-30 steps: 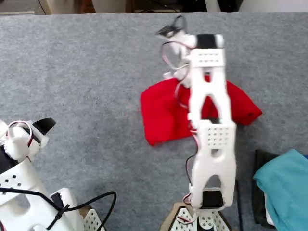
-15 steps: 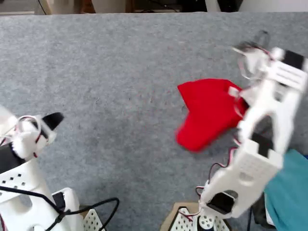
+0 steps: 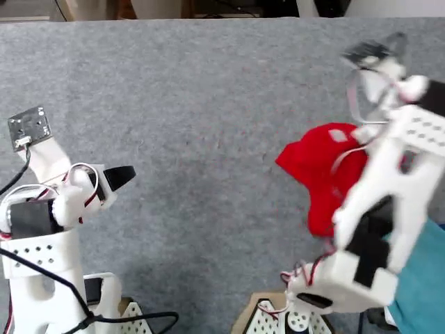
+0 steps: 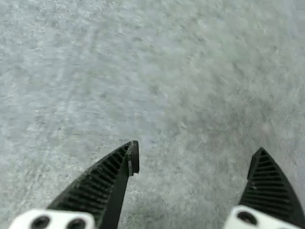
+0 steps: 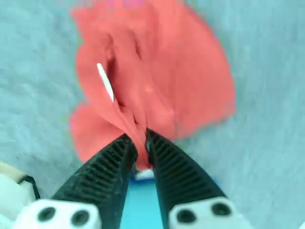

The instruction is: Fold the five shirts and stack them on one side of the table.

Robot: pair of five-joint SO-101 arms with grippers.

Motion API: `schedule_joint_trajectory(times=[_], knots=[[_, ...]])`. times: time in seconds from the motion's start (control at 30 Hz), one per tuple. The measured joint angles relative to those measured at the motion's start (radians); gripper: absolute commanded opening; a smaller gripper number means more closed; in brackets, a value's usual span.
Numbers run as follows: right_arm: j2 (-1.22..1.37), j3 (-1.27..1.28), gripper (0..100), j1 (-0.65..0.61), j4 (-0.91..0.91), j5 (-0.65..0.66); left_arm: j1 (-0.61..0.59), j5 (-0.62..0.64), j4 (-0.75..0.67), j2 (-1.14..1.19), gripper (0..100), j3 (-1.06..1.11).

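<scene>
At the surface's [image 3: 195,83] three o'clock, right jaws clamp the red shirt [image 3: 325,170], lifted beside a teal shirt [image 3: 425,278]. Left jaws, nine o'clock, stand apart.

— What's the table [image 3: 208,83] like?
— Covered all over in grey, felt-like cloth, lying flat.
— Anything lying on it?
— A teal shirt [image 3: 424,278] at the near right corner, running off past the edge of view. A red shirt [image 3: 313,163] is just beside it, toward the middle. That one is held up in the right jaws.
</scene>
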Motion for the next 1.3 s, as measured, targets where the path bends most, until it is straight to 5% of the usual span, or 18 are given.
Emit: schedule_joint_trajectory(times=[0.33,0.53,0.7,0.93,1.07,1.3], knots=[[-0.101,-0.003,0.5,-0.727,-0.097,-0.362,-0.436,-0.002,0.0,0.0,36,-0.014],[0.026,-0.006,0.5,-0.953,-0.252,-0.465,-0.707,-0.002,-0.018,0.0,36,-0.109],[0.203,-0.006,0.7,-1.069,-0.27,-0.471,-0.801,-0.002,-0.095,0.0,36,-0.124],[0.331,-0.014,19.5,-1.163,-0.157,-0.46,-0.783,0.0,-0.109,0.002,36,-0.124],[0.322,-0.087,27.9,-1.174,-0.069,-0.361,-0.647,0.0,-0.112,0.061,36,-0.106],[0.149,-0.206,28.1,-1.102,-0.003,-0.31,-0.381,0.051,-0.112,0.308,36,-0.118]])
